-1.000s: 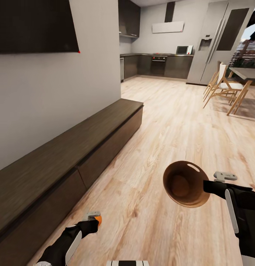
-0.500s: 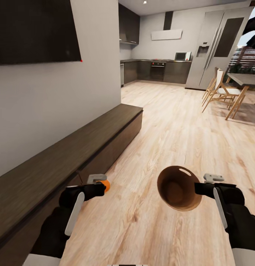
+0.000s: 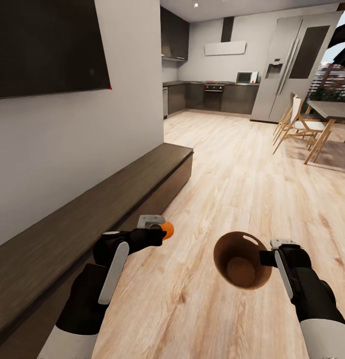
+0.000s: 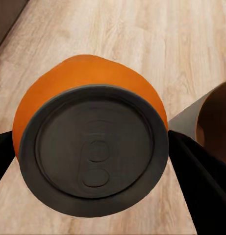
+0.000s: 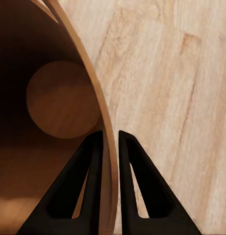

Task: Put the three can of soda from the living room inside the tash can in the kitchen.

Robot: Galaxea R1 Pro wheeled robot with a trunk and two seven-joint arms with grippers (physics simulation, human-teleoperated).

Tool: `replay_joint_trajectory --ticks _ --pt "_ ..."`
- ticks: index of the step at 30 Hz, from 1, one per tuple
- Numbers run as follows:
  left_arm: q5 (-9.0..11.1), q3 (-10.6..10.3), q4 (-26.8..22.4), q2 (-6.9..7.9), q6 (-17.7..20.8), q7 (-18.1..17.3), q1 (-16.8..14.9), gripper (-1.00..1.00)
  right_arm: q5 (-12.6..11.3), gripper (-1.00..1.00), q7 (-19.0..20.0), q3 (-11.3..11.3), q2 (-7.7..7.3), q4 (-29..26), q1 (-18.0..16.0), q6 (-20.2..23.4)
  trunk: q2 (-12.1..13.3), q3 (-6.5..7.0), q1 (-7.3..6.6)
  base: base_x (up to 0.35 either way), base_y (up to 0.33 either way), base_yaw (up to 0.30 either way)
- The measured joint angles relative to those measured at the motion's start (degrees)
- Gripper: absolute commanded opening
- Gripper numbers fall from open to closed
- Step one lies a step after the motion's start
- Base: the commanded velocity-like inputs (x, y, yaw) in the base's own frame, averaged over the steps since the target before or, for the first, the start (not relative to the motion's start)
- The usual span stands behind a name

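While left gripper (image 3: pixel 160 230), clenching orange soda can (image 3: pixel 167 230), is rising toward lower centre, right gripper (image 3: pixel 266 258) is pinching trash can (image 3: pixel 242 259) rim; can nearing bin, drop looking close.

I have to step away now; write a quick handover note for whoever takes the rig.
Left pincer: shut on one soda can, held above the wood floor beside the long bench.
Right pincer: shut on the trash can wall, one finger inside, one outside; bin tipped toward the camera and looks empty.
Done: one can and the bin picked up.
Left: drop this can into the bin, then the other two; kitchen lies ahead.
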Motion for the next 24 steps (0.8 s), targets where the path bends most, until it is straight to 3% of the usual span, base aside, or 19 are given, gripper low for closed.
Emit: replay_joint_trajectory --ticks 3,6,8,11,16,20,24 --pt "1.05 -1.07 0.1 -0.04 -0.55 0.17 -0.05 -1.0 -0.06 -1.0 -2.0 0.12 0.4 1.32 -0.49 -0.08 1.2 0.54 -0.66 0.0 0.0 0.0" --pt "1.2 -3.05 0.04 0.02 -0.81 0.21 0.0 -1.0 2.55 -1.0 -4.48 0.14 1.15 1.82 -0.74 -0.02 2.41 1.08 -1.32 0.0 0.0 0.0" --pt "1.35 -4.11 0.01 0.09 -0.97 0.23 0.25 -1.0 1.83 -1.0 -5.94 0.21 2.14 2.18 -0.83 -0.14 3.21 1.43 -1.76 0.0 0.0 0.0" --pt "1.41 -4.6 -0.11 -0.02 -1.02 0.24 0.32 -1.0 -1.16 -1.0 -6.97 0.31 2.62 2.67 -0.94 -0.58 4.41 1.98 -2.42 0.0 0.0 0.0" --pt "1.52 -4.88 -0.93 -0.15 -1.0 0.17 0.3 -1.0 1.8 -1.0 -10.44 0.21 2.82 3.05 -1.0 -2.14 6.42 2.88 -3.52 0.0 0.0 0.0" --pt "1.72 -4.98 -1.26 -0.18 -1.0 0.04 0.24 -1.0 0.25 -1.0 -12.62 0.21 2.84 3.24 -1.0 -2.84 8.02 3.59 -4.39 0.0 0.0 0.0" --pt "1.8 -5.0 -1.3 -0.18 -1.0 -0.21 0.17 -1.0 0.42 -1.0 -13.16 0.12 2.8 3.44 -1.18 -2.97 9.63 4.31 -5.27 0.0 0.0 0.0"
